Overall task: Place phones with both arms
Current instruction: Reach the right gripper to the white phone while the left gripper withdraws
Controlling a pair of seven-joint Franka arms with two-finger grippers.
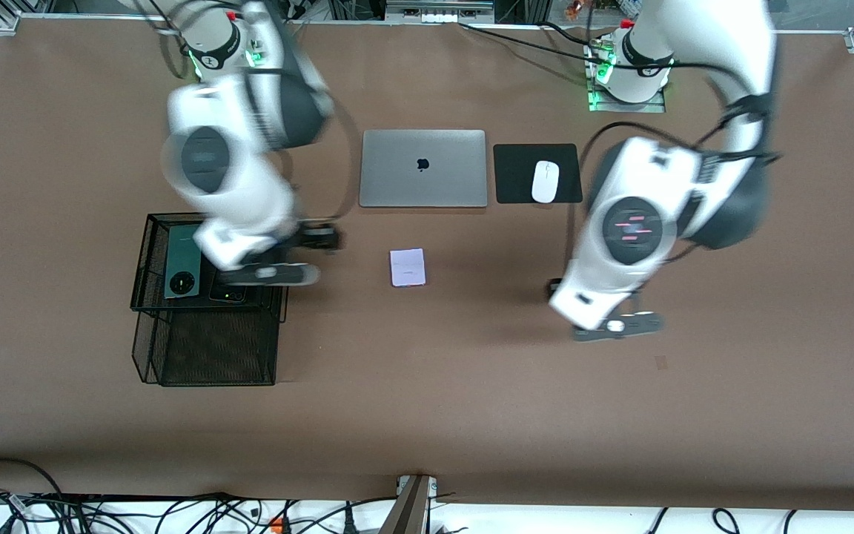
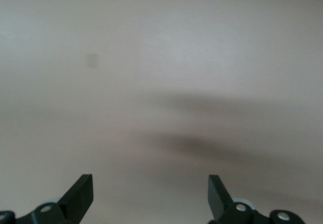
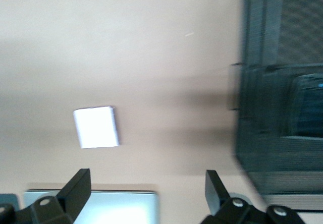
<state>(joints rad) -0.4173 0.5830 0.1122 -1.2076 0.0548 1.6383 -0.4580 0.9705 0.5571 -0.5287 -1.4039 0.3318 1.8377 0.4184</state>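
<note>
A dark-green phone [image 1: 182,261] lies in the upper tier of a black mesh basket [image 1: 204,356]. Beside it lies a black phone [image 1: 228,294], partly hidden by my right arm; it also shows as a dark slab [image 3: 308,108] in the right wrist view. The pale-lilac phone [image 1: 407,267] [image 3: 96,127] lies flat on the bare table, nearer the front camera than the laptop. My right gripper [image 1: 317,237] [image 3: 146,188] hangs open and empty over the table between the basket and the lilac phone. My left gripper [image 1: 557,288] [image 2: 151,193] is open and empty over bare table toward the left arm's end.
A shut grey laptop [image 1: 423,169] [image 3: 91,206] lies farther from the front camera than the lilac phone. Beside it a white mouse [image 1: 545,181] rests on a black pad [image 1: 516,174]. The basket's lower tier juts toward the front camera.
</note>
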